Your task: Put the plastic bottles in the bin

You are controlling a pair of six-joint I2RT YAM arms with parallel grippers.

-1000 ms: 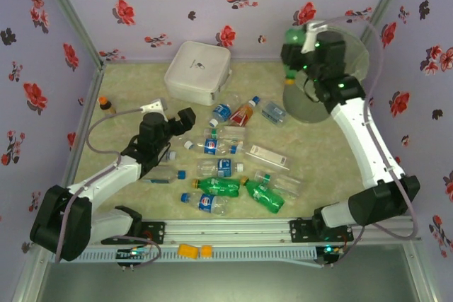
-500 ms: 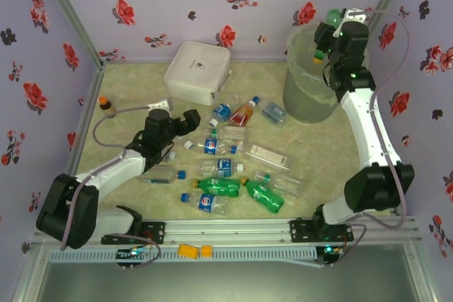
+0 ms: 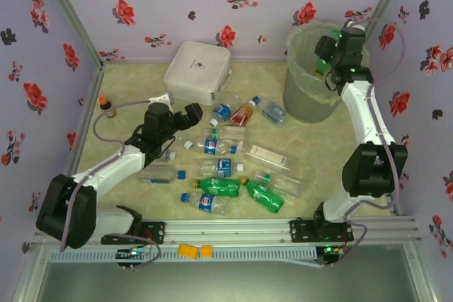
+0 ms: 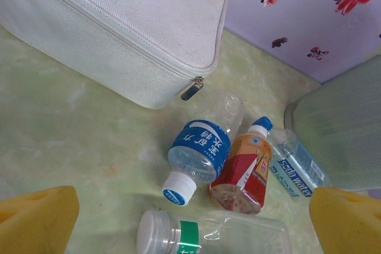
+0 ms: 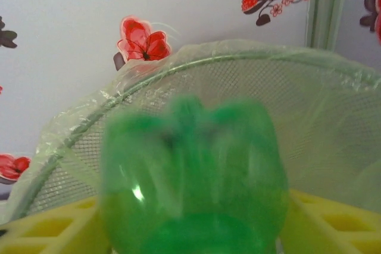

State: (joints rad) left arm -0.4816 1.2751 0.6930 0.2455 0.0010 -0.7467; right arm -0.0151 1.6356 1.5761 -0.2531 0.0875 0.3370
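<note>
Over the last second the right arm has swung over and down from the left side of the bin [image 3: 304, 100] and now reaches across its rim. In the right wrist view, the green bottle [image 5: 190, 176] sits between the right fingers [image 5: 41, 230], with the bag-lined inside of the bin right behind it. The bottle is blurred. The right fingers are already letting go of it. It is over the bin mouth, so this looks like the moment of the drop, and one more bottle is about to be done.

The left arm has crept a little toward the white box [image 3: 198, 70]. The left fingers [image 4: 36, 218] are spread wide and hold nothing. Ahead of them on the table [image 3: 127, 83] lie a blue-labelled bottle [image 4: 199, 150] and a red-orange bottle [image 4: 241, 173], side by side and touching. Many bottles [image 3: 226, 167] are scattered mid-table, so most of the job remains.
</note>
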